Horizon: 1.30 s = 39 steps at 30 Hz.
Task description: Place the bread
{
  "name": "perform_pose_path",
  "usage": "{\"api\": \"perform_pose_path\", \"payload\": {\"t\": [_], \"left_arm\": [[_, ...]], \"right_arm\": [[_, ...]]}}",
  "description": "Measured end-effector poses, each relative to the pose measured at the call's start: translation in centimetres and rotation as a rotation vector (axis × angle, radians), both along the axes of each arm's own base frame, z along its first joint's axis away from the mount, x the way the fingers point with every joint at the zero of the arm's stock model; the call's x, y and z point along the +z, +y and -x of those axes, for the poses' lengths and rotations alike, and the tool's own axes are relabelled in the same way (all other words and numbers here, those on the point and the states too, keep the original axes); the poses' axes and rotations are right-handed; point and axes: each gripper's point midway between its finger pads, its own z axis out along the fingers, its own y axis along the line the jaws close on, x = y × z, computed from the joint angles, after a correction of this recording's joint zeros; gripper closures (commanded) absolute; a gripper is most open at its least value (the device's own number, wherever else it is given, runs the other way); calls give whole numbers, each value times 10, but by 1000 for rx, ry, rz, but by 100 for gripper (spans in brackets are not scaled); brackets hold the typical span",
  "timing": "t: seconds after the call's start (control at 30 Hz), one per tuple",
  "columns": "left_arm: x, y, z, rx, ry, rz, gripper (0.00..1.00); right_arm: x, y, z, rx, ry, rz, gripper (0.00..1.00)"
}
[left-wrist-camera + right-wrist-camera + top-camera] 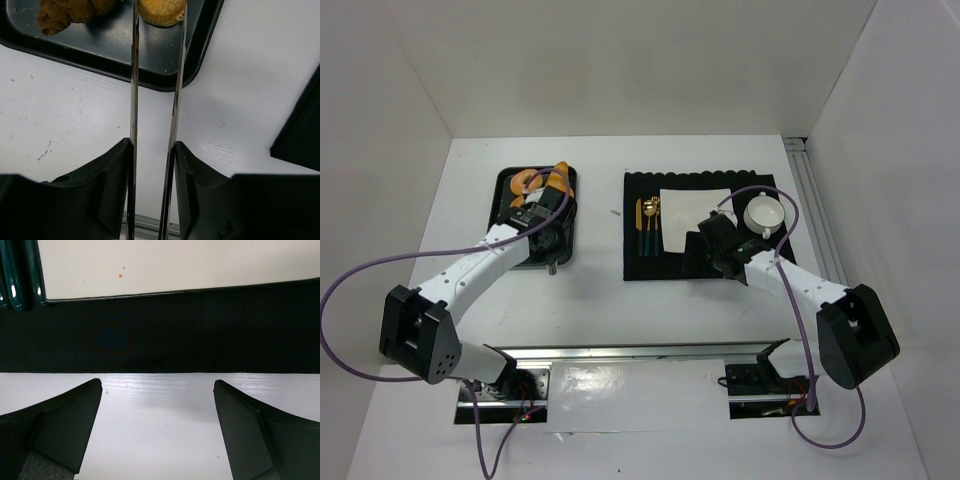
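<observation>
Bread (159,11), roundish, no clear long axis, between tongs (134,100) clamped in left end effector (152,145); right end effector (157,385) spread

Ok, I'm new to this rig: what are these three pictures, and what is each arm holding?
Two robot arms share a table. The overhead picture shows both; the other two come from cameras on each wrist. The left gripper clamps metal tongs, whose blades reach into the black tray on either side of the golden bun, the bread; brown pastries lie beside it. The right gripper is open and empty, at the near edge of the black placemat carrying a white plate, cutlery and cup.
</observation>
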Motion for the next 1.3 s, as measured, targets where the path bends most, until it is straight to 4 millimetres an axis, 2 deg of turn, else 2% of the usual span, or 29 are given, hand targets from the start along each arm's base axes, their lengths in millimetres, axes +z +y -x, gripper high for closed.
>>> {"api": "perform_pose_path", "payload": {"t": [0.03, 0.2, 0.33, 0.4, 0.47, 0.57, 0.63, 0.73, 0.83, 0.93, 1.1, 1.23, 1.3], "left_arm": [[0, 0, 0, -5, 0, -3, 69], [14, 2, 1, -25, -16, -6, 77], [63, -8, -11, -73, -130, 29, 77], [92, -22, -16, -127, -204, 65, 77], [115, -44, -20, -200, -268, 112, 77], [131, -84, -26, -321, -304, 179, 77], [130, -116, -34, -411, -290, 213, 77], [117, -161, -48, -538, -258, 241, 77], [104, -200, -59, -646, -225, 274, 77], [96, -241, -67, -738, -212, 326, 77], [83, -304, -92, -839, -230, 362, 74], [55, -334, -101, -873, -190, 355, 54], [39, -341, -105, -877, -164, 346, 53]], "right_arm": [[0, 0, 0, 0, 0, 0, 0], [-1, 0, 0, 0, 3, 3, 0], [0, -3, -1, -11, -3, 17, 0], [7, -8, -3, -32, -21, 35, 0], [22, -15, -5, -66, -69, 55, 0], [62, -28, -5, -126, -189, 61, 0], [95, -41, -3, -185, -282, 52, 0], [139, -62, 4, -277, -400, 32, 0], [167, -80, 14, -349, -465, 28, 0], [175, -93, 22, -394, -484, 39, 0], [169, -107, 33, -438, -459, 82, 0], [165, -111, 38, -447, -435, 111, 0], [166, -113, 39, -451, -435, 116, 0]]}}
